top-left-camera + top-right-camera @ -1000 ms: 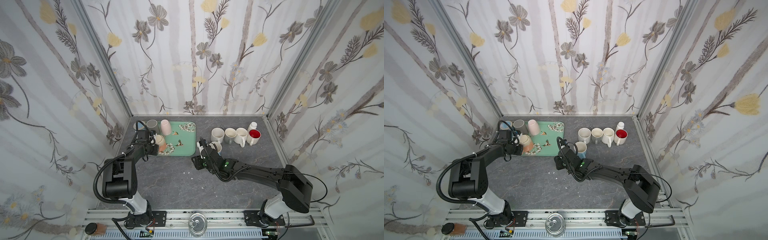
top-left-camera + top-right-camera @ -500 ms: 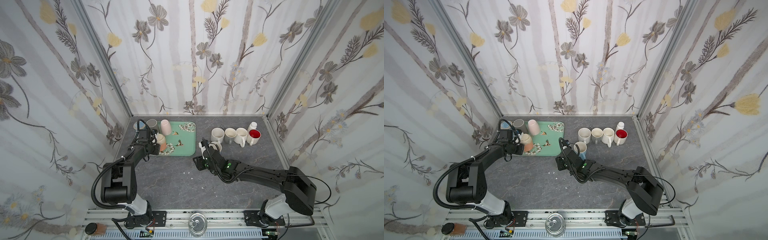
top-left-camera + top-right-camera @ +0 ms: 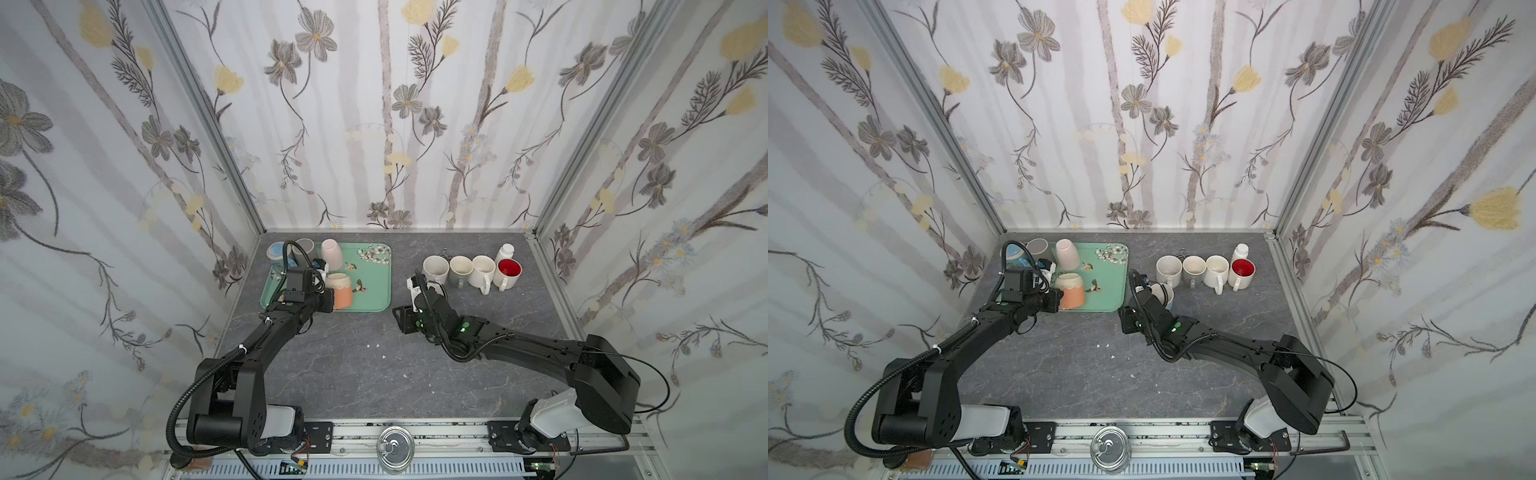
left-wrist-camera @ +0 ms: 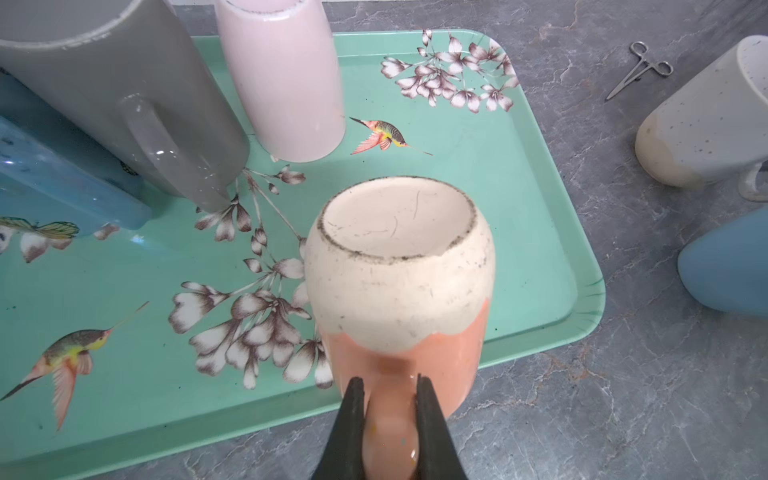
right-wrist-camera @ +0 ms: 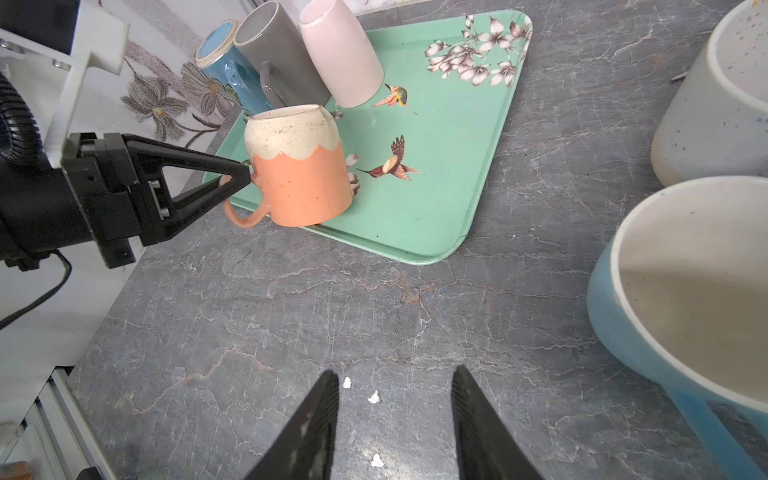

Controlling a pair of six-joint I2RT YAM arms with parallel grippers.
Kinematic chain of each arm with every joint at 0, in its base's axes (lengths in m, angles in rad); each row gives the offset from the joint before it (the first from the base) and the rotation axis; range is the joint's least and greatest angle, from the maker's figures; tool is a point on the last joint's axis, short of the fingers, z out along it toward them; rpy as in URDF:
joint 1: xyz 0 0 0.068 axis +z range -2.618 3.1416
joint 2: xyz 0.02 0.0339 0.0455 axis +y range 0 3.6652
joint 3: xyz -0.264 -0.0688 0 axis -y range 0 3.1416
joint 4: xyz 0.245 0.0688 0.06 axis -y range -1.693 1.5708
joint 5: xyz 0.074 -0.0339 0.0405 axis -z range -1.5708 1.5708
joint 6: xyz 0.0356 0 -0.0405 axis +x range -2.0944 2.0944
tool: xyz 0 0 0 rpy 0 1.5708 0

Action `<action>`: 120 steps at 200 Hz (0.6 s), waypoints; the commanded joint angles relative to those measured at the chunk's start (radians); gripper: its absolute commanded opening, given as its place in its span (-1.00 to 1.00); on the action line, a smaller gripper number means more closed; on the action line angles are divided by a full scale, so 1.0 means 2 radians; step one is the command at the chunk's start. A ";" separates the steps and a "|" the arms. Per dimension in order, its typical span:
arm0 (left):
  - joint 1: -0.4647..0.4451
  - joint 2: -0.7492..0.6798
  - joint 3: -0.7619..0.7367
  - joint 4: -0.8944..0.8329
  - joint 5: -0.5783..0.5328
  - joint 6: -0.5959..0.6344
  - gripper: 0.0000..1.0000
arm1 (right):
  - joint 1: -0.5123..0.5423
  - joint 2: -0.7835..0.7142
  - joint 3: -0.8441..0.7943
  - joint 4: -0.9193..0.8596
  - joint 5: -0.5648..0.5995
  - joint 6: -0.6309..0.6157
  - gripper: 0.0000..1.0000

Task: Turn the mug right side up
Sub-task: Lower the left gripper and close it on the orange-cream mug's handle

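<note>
The mug (image 3: 340,291) (image 3: 1071,291) is orange with a cream base. It stands upside down at the front edge of the green tray (image 3: 376,286), leaning slightly. In the left wrist view the mug (image 4: 399,270) shows its bare base, and my left gripper (image 4: 390,380) is shut on its orange handle. The right wrist view shows the mug (image 5: 297,174) from the side with the left gripper (image 5: 243,176) pinching the handle. My right gripper (image 5: 395,378) hangs open over bare grey table, right of the tray (image 5: 449,166), holding nothing.
Blue (image 3: 275,251) and pink (image 3: 331,254) mugs stand upside down and a grey one upright at the tray's back left. Several upright mugs (image 3: 471,270) and a white bottle (image 3: 505,251) line the back right. A blue mug (image 5: 681,291) sits beside my right gripper. Forceps (image 4: 640,68) lie behind.
My left gripper has closed on the mug's handle. The mug has shifted a little to the right along the tray. The right arm has hardly moved.
</note>
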 commanded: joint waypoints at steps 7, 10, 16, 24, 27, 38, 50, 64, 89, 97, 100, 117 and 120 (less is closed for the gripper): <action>-0.003 0.023 -0.004 0.067 0.001 -0.028 -1.00 | 0.000 0.004 0.011 0.013 -0.005 0.003 -0.10; -0.004 0.026 -0.006 0.069 0.001 -0.028 -1.00 | 0.000 0.005 0.012 0.012 -0.005 0.004 -0.10; -0.005 0.030 -0.010 0.075 0.001 -0.031 -1.00 | 0.000 0.008 0.014 0.013 -0.006 0.003 -0.10; -0.008 0.035 -0.017 0.085 0.003 -0.034 -1.00 | 0.000 0.012 0.016 0.013 -0.007 0.003 -0.09; -0.008 0.036 -0.019 0.089 0.004 -0.035 -1.00 | 0.000 0.013 0.017 0.013 -0.007 0.004 -0.10; -0.013 0.047 -0.025 0.103 0.007 -0.040 -1.00 | 0.000 0.018 0.020 0.014 -0.009 0.004 -0.10; -0.019 0.063 -0.024 0.111 0.012 -0.044 -1.00 | 0.000 0.025 0.025 0.013 -0.013 0.004 -0.10; -0.027 0.085 -0.015 0.111 0.012 -0.044 -1.00 | 0.000 0.034 0.033 0.010 -0.017 0.004 -0.10; -0.037 0.112 0.016 0.079 -0.008 -0.044 -1.00 | 0.001 0.047 0.046 0.002 -0.023 0.004 -0.10; -0.038 0.116 0.026 0.066 -0.021 -0.053 -1.00 | 0.001 0.049 0.048 0.001 -0.024 0.004 -0.10; -0.038 0.117 0.029 0.061 -0.025 -0.058 -1.00 | 0.001 0.049 0.048 0.001 -0.024 0.004 -0.10; -0.039 0.126 0.043 0.043 -0.044 -0.079 -0.84 | 0.001 0.060 0.050 0.003 -0.026 0.006 -0.10; -0.039 0.128 0.045 0.040 -0.046 -0.082 -0.82 | 0.001 0.064 0.050 0.003 -0.027 0.007 -0.10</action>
